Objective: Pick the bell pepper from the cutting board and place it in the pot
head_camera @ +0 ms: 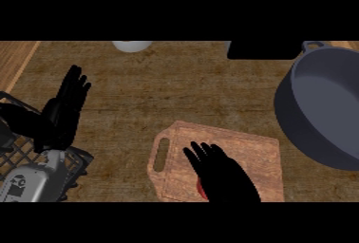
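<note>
The bell pepper (201,190) was on the cutting board (256,152), near the board's lower edge in the lower centre of the frame. Only a thin red sliver of it showed, at the left edge of the right hand (226,179). That hand lay directly over the pepper and hid the rest of it. Its fingers were stretched out and spread, pointing toward the upper left across the board, and were not seen curled round the pepper. Contact between hand and pepper could not be confirmed.

The board was a reddish-brown wooden slab, set at a slight tilt to the frame, with a handle slot (162,154) along its left side. It rested flat on the brown counter (154,95).

The pot (329,95), grey and wide, stood at the right of the frame, to the upper right of the board and apart from it. Nothing was visible inside it.

The left hand (64,111) was at the left of the frame, open, fingers straight and pointing up, at rest and holding nothing. It stood above a black wire rack (76,163) in the lower left corner.

Along the top edge were a white vessel (132,45), left of centre, and a black object (263,49), right of centre; neither could be identified further.
</note>
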Tool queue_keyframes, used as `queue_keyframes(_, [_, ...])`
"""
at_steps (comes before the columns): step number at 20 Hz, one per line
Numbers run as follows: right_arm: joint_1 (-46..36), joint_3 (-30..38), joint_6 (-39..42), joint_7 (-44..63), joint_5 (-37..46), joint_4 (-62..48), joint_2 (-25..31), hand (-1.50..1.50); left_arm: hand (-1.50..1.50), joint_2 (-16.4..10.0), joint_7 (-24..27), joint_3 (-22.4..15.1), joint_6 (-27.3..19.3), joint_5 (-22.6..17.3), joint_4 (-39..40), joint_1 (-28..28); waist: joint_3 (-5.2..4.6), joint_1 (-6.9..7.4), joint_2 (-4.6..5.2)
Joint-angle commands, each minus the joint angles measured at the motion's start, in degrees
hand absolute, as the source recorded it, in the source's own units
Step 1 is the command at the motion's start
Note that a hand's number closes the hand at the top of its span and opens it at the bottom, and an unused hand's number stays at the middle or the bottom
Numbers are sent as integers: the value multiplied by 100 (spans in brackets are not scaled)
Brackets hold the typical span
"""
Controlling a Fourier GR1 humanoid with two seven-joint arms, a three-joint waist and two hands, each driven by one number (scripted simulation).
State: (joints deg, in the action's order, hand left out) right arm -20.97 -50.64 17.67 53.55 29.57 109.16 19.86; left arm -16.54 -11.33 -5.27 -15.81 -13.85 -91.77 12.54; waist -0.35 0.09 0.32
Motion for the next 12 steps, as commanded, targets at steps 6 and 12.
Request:
queue_keyframes(6, [371, -63, 208, 209, 676, -283, -35, -150, 0, -295, -44, 299, -64, 277, -181, -114, 36, 3, -44])
queue_keyframes(12, [469, 183, 230, -142, 850, -581, -336, -150, 0, -534, 81, 696, 411, 15, -187, -283, 35, 25, -40])
